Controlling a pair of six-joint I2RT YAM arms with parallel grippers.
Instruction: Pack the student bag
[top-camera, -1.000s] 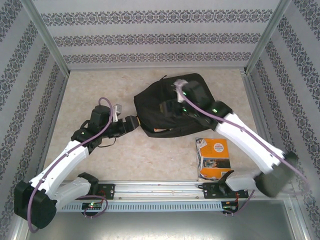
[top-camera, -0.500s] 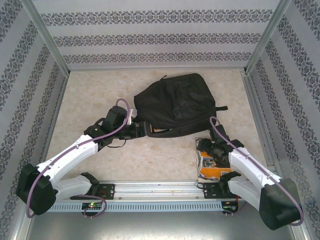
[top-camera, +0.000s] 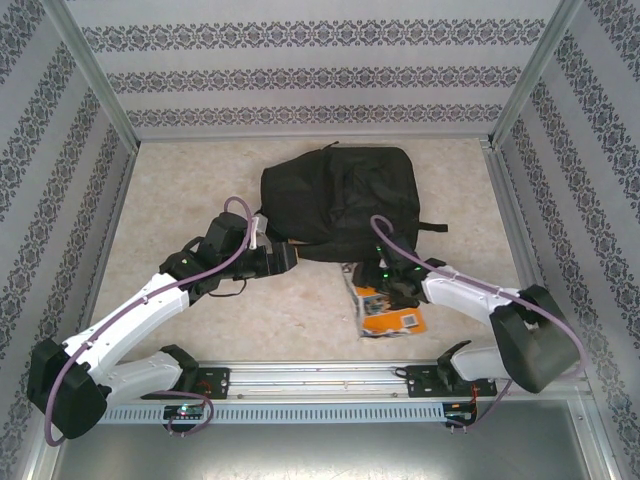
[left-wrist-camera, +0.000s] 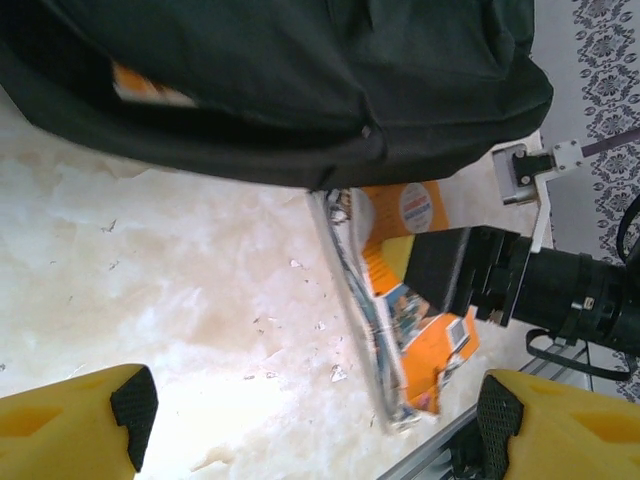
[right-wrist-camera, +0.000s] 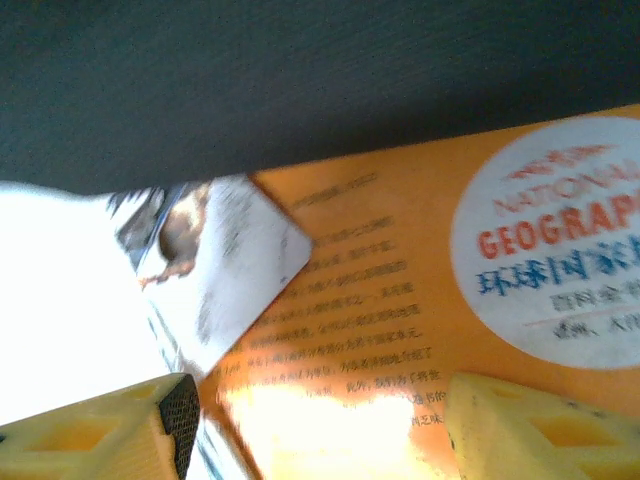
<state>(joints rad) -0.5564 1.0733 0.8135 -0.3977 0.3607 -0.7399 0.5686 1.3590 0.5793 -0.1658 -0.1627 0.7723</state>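
Marble-patterned table (top-camera: 200, 180) lies under both arms, with patterned walls (top-camera: 300, 70) around it. Our left pincer (left-wrist-camera: 315, 415) stands wide open and holds nothing. Just ahead of it the black backpack (left-wrist-camera: 300, 80) lies on the table, its lower edge facing the fingertips. From the left wrist we see an orange strip (left-wrist-camera: 140, 85) inside the bag's dark opening. Our right pincer (right-wrist-camera: 320, 440) has its fingers spread over an orange magazine (right-wrist-camera: 400, 280) and grips nothing that we can see; whether they touch the cover we cannot tell. Beyond its tips the bag hides the magazine's far edge. From above, the magazine lies tilted under the right pincer, on the near side of the bag.
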